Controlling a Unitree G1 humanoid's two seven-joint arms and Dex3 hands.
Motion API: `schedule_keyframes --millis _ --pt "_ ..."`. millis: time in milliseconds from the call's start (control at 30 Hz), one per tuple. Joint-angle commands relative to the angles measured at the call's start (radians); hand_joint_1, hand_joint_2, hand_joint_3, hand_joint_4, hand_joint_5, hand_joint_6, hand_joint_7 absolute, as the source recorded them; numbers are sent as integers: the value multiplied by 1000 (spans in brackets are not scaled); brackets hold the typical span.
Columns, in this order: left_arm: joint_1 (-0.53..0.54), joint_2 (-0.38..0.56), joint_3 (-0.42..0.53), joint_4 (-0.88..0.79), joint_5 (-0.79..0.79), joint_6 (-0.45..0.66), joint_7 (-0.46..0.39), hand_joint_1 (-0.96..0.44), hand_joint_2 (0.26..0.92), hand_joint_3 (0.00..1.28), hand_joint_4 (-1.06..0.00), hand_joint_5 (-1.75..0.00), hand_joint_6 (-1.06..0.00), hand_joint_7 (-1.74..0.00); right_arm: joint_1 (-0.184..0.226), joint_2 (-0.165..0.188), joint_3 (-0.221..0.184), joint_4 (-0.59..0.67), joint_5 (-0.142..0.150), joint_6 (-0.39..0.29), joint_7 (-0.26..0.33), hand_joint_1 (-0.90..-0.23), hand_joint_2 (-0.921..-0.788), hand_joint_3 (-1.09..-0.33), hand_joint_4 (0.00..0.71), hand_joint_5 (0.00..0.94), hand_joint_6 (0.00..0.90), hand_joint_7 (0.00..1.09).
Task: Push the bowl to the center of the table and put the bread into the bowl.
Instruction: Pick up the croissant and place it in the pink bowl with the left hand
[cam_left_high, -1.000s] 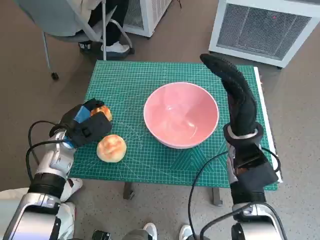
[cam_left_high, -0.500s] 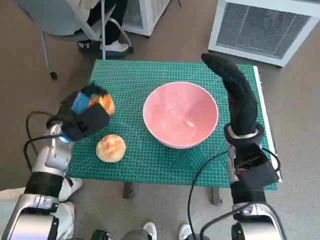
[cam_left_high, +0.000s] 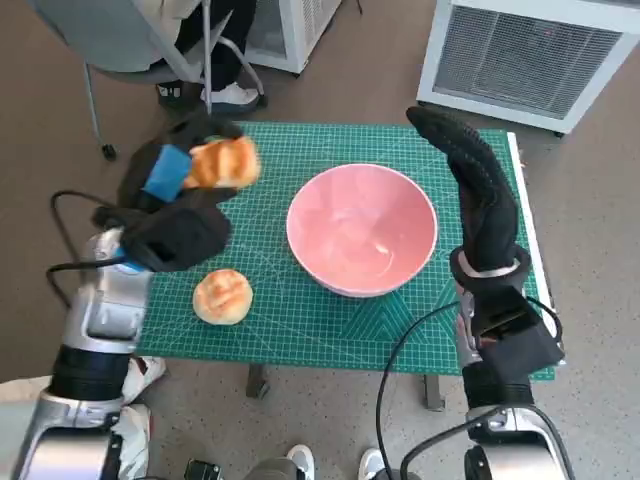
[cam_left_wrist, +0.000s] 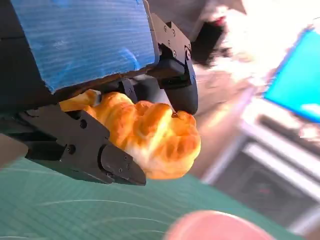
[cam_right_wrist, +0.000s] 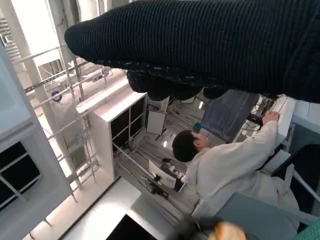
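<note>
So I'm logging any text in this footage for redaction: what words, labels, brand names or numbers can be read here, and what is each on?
None can be read.
The green cutting mat carries printed grid lines and angle guides, but any numerals are too small to read.
The blue tape on the left hand is blank.
The pink bowl, both bread pieces and the white grilled unit show no lettering.

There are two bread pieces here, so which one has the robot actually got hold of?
The twisted, croissant-like bread, held up in the left hand above the green mat. The other, a round bun, lies on the mat beside the pink bowl, touched by no hand.
</note>
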Motion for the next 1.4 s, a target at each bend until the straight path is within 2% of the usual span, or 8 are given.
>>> schedule_keyframes --millis 33,367,800,1067,1100,1200,1300,1400 --pt "-38 -45 -30 -60 3 4 -21 -1 920 97 -698 -1100 -549 -1303 27 -7 2 -1 6 10 13 -518 -921 -795 317 64 -1 780" --pt "-110 -126 -122 -39 39 -17 -59 0 920 97 -693 -1108 -553 -1296 30 -13 -2 1 17 6 25 -519 -921 -791 311 66 -1 779" --pt "-156 -195 -189 152 28 -138 -92 -1 920 114 -668 -1127 -538 -1323 45 -19 -8 -12 10 3 20 -512 -921 -793 312 72 -1 779" --pt "-175 -206 -208 247 7 -187 -179 -1 921 225 -528 -1287 -427 -1417 52 -19 -11 -23 10 7 16 -517 -921 -791 310 76 -1 781" --pt "-177 -204 -211 251 4 -190 -198 -37 902 228 -418 -1083 -343 -1214 53 -19 -11 -23 11 7 17 -518 -921 -790 310 76 -1 780" --pt "-181 -192 -216 252 -14 -184 -277 -98 905 169 -316 -566 -236 -842 55 -18 -13 -24 12 7 16 -517 -921 -788 310 78 -1 780" --pt "-182 -176 -218 240 -23 -180 -339 -159 906 102 -243 -237 -146 -671 57 -17 -13 -28 13 8 16 -517 -921 -787 309 78 -1 779" --pt "-183 -160 -219 230 -22 -184 -379 -216 896 66 -193 -96 -94 -601 58 -15 -14 -28 15 8 17 -521 -921 -785 307 79 -1 778"
